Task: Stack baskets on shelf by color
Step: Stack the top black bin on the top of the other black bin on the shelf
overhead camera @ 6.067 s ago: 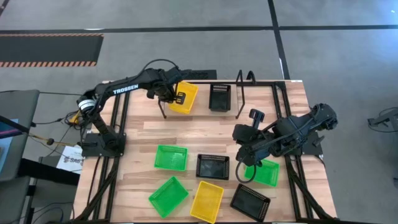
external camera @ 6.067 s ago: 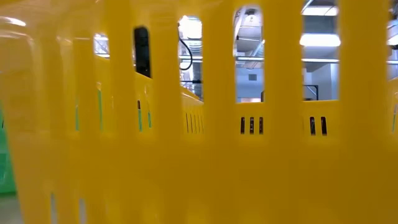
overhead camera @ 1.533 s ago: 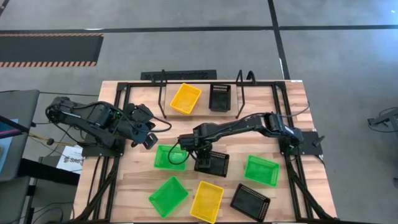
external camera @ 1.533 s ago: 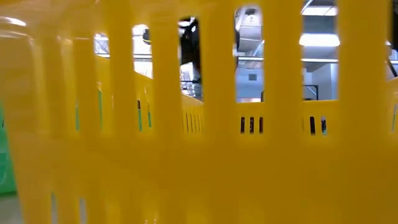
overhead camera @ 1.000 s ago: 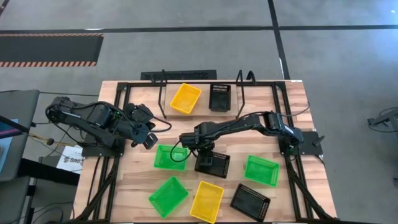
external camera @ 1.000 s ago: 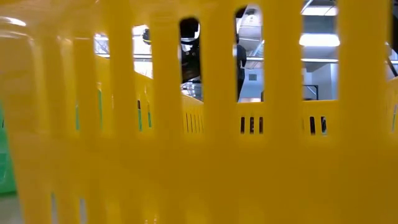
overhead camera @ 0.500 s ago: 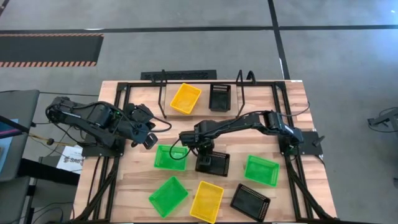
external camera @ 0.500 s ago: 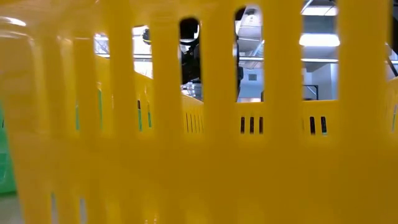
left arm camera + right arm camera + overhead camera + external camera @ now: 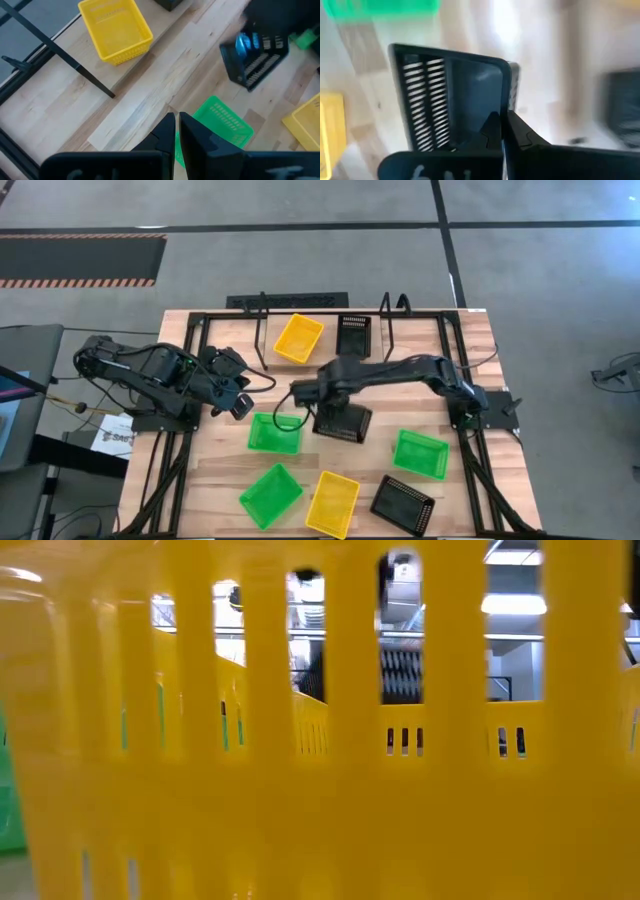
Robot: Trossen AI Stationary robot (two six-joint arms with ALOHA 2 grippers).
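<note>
High view: right end effector [image 9: 330, 408] clenched on a black basket [image 9: 343, 423] at mid-desk [image 9: 440, 390], just beside a green basket [image 9: 274, 433]; shelf [image 9: 322, 330] holds one yellow basket [image 9: 299, 338] and another black. Left end effector [image 9: 240, 395] clenched, empty, near left edge. Right wrist view: fingers pinch the black basket's wall [image 9: 450, 100].

Right gripper [image 9: 330, 412] on black basket [image 9: 345, 423]

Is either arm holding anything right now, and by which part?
The right end effector is shut on a black basket, pinching its rim wall. The left end effector, at the table's left side, holds nothing.
</note>
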